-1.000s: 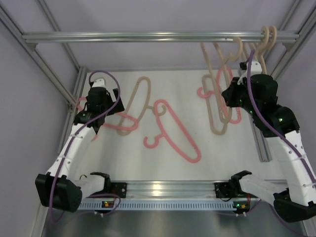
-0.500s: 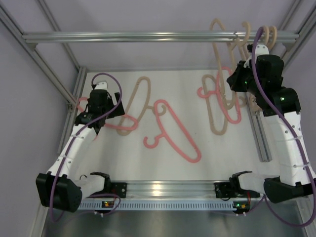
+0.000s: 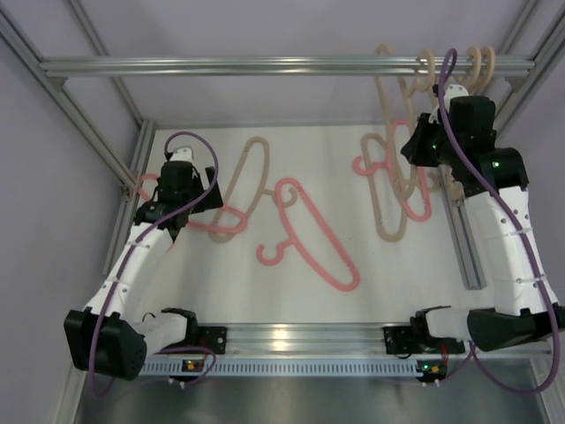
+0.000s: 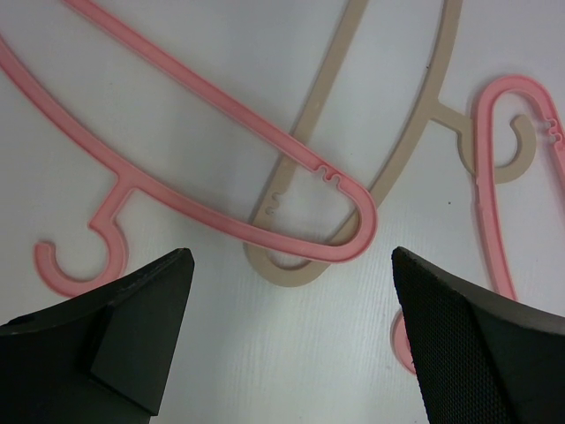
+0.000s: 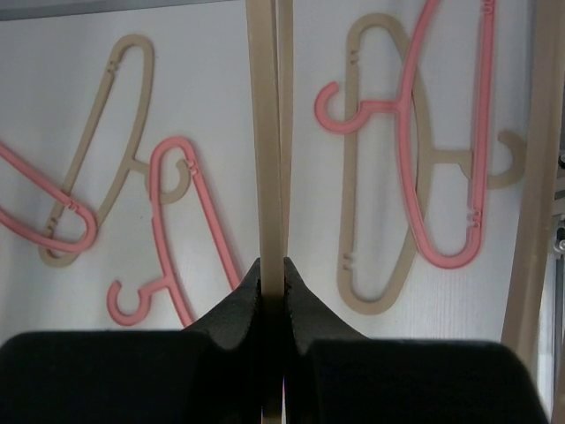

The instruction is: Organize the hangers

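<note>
Right gripper point(image 5: 272, 276): moving about level near the rail point(image 3: 265, 64).
Beige hanger point(image 5: 263, 132): travelling along with it, hook at rail height.

Pink hangers point(image 4: 119, 190), beige hangers point(image 5: 262, 132); table point(image 3: 212, 283) white; fingers point(image 4: 132, 336) black; arms point(image 3: 124, 274) white.

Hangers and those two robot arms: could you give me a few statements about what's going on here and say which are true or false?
1. The right arm's jaws are clamped on a beige hanger. True.
2. The left arm's jaws grip a pink hanger. False: they stand open and empty above it.
3. That pink hanger lies across a second beige hanger. True.
4. Every hanger hangs on the rail. False: several lie on the table, such as the middle pink hanger.
</note>
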Controlling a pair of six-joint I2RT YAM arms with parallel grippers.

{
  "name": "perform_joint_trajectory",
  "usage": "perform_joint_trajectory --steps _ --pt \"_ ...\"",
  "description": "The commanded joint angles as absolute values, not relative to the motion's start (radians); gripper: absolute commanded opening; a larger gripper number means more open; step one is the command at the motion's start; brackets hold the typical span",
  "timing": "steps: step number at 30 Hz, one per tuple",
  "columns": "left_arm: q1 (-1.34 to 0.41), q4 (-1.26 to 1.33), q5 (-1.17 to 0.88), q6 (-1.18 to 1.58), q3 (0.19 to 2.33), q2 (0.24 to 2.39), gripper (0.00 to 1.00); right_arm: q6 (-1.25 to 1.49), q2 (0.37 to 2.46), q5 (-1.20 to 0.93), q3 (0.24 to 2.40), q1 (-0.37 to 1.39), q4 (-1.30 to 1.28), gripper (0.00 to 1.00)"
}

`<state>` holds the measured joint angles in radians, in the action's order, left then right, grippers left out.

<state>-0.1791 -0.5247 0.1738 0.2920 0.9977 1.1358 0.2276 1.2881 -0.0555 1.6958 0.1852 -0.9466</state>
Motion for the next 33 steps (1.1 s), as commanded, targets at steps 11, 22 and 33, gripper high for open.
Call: perform_joint_trajectory --steps 11,22,33 --pt "-0.176 -0.512 0.172 0.281 0.988 1.106 0.98 0.209 1.368 -0.084 1.778 0.106 -0.968 0.0" --pt "-0.176 -0.512 0.173 0.279 0.985 1.109 0.98 0.227 1.378 -0.081 1.79 0.022 -0.973 0.0" --pt "-0.176 -0.512 0.17 0.281 0.983 1.12 0.98 0.244 1.341 -0.163 1.743 -0.166 -0.97 0.0"
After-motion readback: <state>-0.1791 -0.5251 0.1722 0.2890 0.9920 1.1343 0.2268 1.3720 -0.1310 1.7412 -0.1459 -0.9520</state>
